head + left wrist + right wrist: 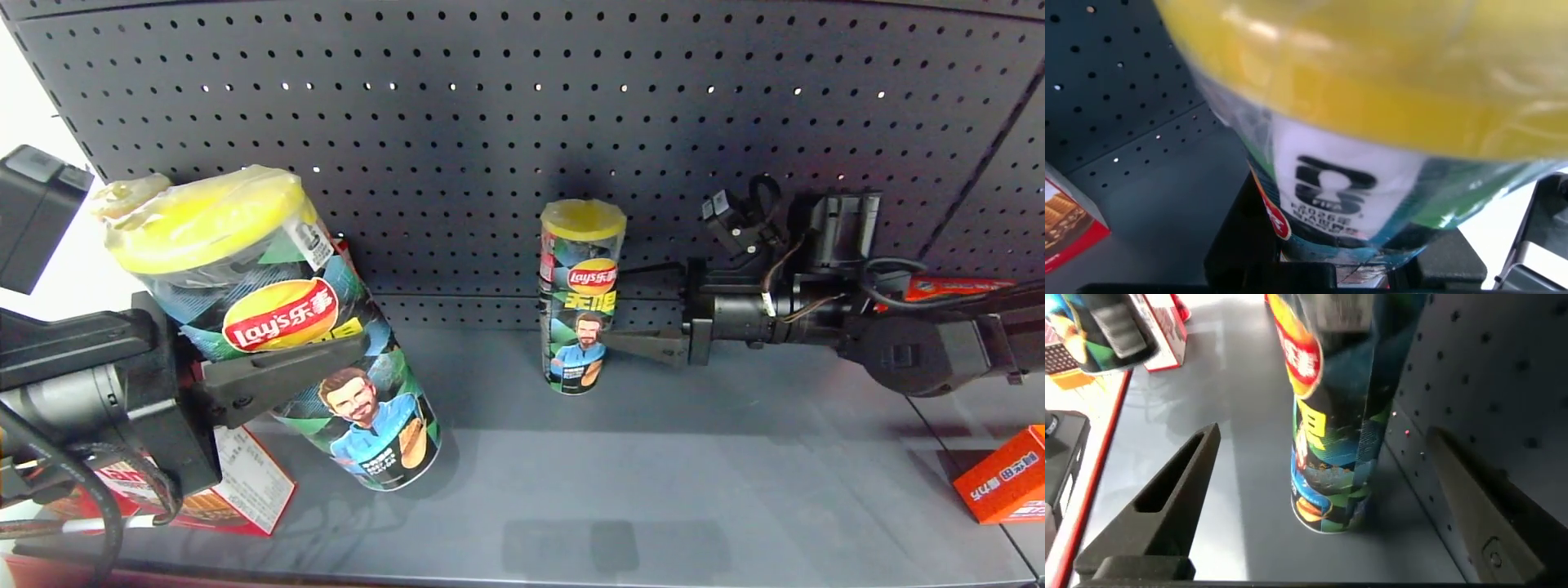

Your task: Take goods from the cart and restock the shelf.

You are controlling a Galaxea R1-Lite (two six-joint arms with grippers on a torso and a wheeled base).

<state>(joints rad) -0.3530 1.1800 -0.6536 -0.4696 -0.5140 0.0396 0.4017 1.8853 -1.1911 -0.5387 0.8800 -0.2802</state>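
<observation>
left fingers [269, 377] clamp a tilted chip can [277, 314] over the shelf [653, 490], likely for setting down; right fingers [645, 343] gape wide around the upright can [580, 294], already placed by the back panel [490, 122].

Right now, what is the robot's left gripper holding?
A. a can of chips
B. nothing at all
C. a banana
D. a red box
A: the left gripper is shut on the tilted can, with one dark finger pressed across its front.
</observation>
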